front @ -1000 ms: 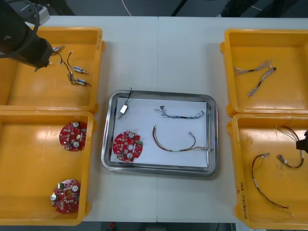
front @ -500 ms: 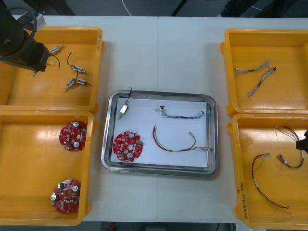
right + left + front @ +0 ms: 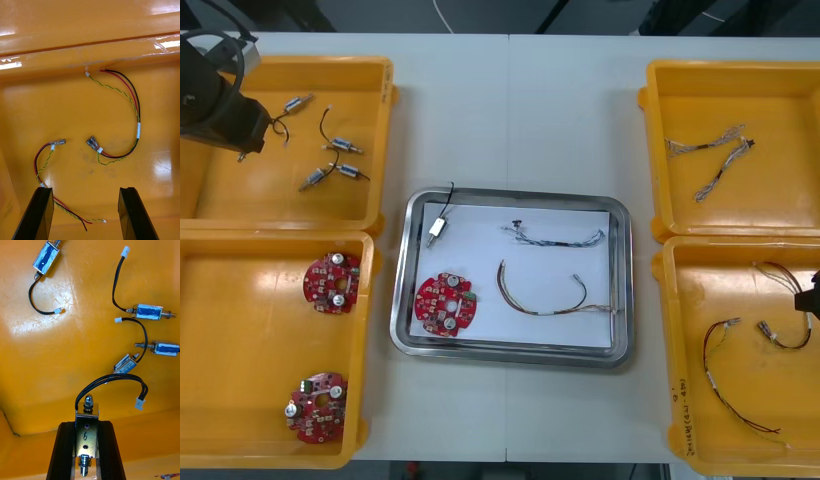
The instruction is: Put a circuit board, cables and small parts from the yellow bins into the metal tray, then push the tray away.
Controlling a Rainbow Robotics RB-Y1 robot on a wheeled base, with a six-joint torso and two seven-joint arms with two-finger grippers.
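My left gripper (image 3: 242,140) hangs over the far left yellow bin (image 3: 383,120), shut on a small metal part (image 3: 86,427) marked "6" whose black cable (image 3: 112,380) loops out ahead of the fingers. Several more small metal parts (image 3: 148,311) lie on the bin floor below. The metal tray (image 3: 625,290), white inside, holds a red circuit board (image 3: 445,303), a small metal part (image 3: 437,226), a blue and white cable (image 3: 555,238) and a red and yellow cable (image 3: 542,298). My right gripper (image 3: 84,193) is open over the near right bin (image 3: 670,350), above red and yellow cables (image 3: 123,112).
The near left bin (image 3: 365,340) holds two circuit boards (image 3: 332,282). The far right bin (image 3: 650,150) holds twisted cables (image 3: 710,160). Bare table lies beyond the tray, between the far bins.
My left gripper has drifted left over the far left bin, carrying the small part. A loose part in that bin has shifted. The right arm has stayed put.
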